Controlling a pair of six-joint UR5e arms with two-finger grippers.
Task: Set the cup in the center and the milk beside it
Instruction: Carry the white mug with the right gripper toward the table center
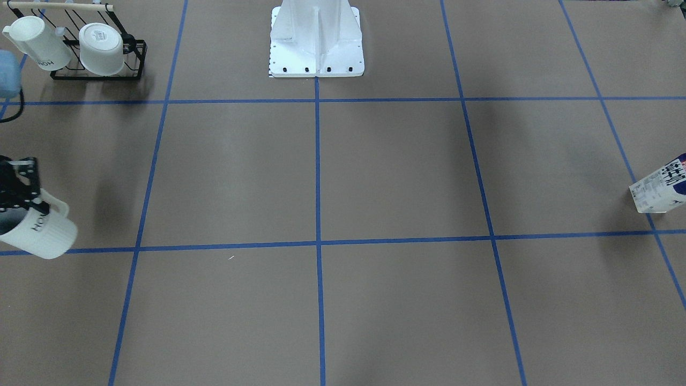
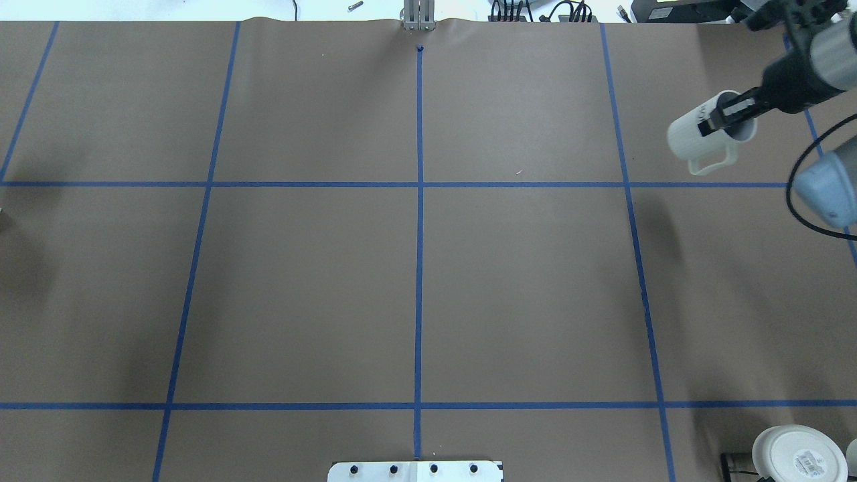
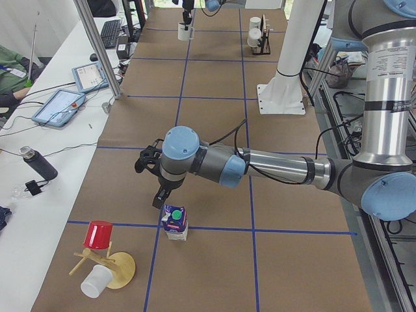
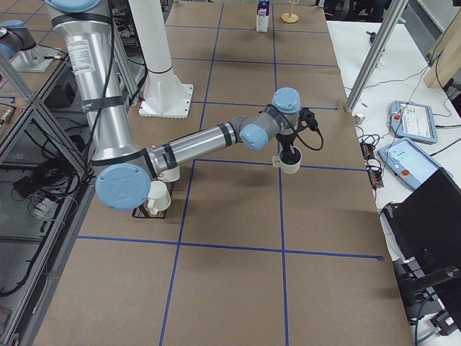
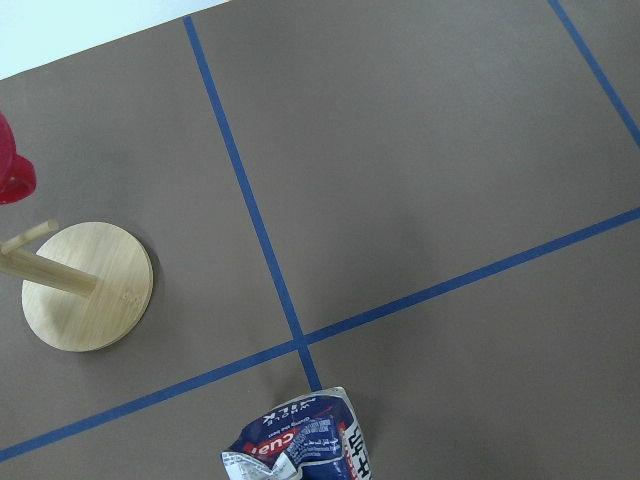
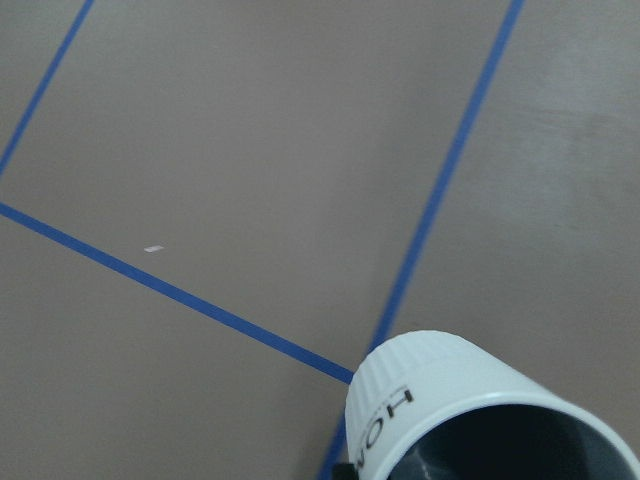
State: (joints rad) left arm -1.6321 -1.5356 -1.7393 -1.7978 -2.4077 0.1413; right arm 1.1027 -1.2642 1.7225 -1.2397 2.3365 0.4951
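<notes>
The cup, a white ribbed mug with a dark grey inside and dark lettering, hangs tilted above the table's right-hand part. My right gripper is shut on its rim. Cup and gripper also show in the overhead view, and the cup shows in the right wrist view. The milk, a blue-and-white carton with a green cap, stands upright at the table's left end, also at the front-facing view's right edge. My left gripper hovers just beside and above it; I cannot tell whether it is open.
A black rack holds two other white mugs near the robot's right side. The white robot base stands mid-table at the robot's edge. A wooden mug tree with a red cup stands beyond the milk.
</notes>
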